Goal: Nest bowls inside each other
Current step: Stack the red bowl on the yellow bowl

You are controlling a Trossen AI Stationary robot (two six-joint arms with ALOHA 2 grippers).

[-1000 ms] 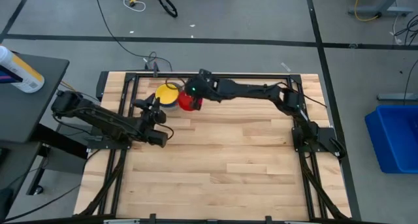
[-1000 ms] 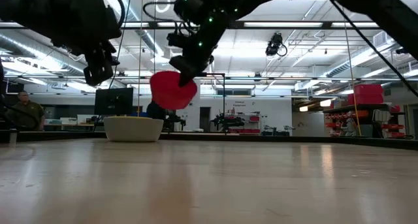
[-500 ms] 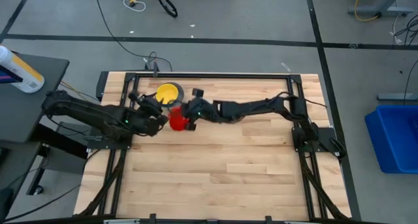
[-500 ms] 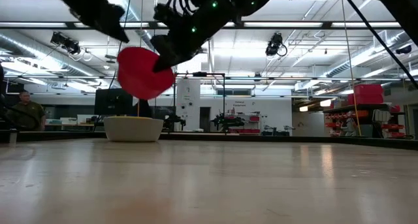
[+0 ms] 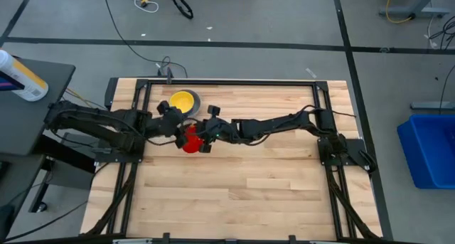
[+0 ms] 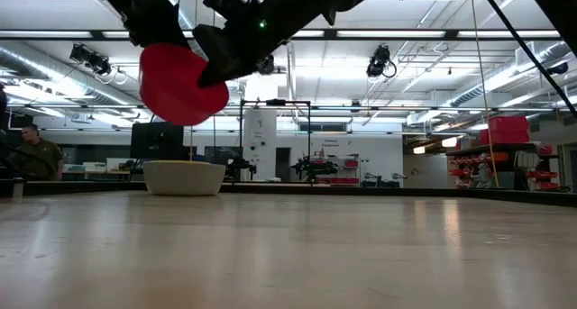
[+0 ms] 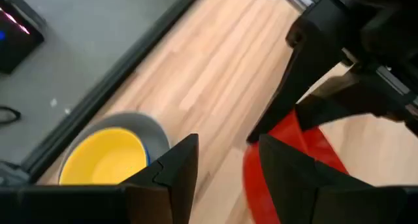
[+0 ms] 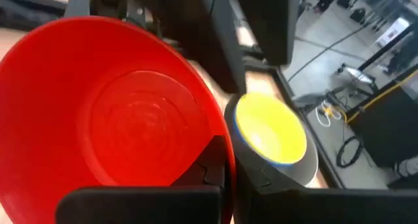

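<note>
A red bowl hangs tilted above the table, left of centre, with my right gripper shut on it. In the low view the red bowl is well clear of the wood. A yellow bowl sits nested in a grey bowl at the far left; a blue rim shows between them. My left gripper stands open just left of the red bowl. Whether it touches the bowl, I cannot tell. My right gripper pinches the red bowl's rim, one finger inside the bowl and one outside. The fingers come from the table's right, slanting down. The bowl is lifted clear and tilted, its opening turned back toward the gripper.
Black frame rails run along the table's far edge and sides. The nested bowls rest on the wood beyond the red bowl. A person stands far off at the left. The near half of the table is bare wood.
My right gripper has carried the red bowl from beside the nested bowls toward the table's left and near edges, still lifted and tilted. My left gripper has risen, rolled about its own axis and come in beside the red bowl.
</note>
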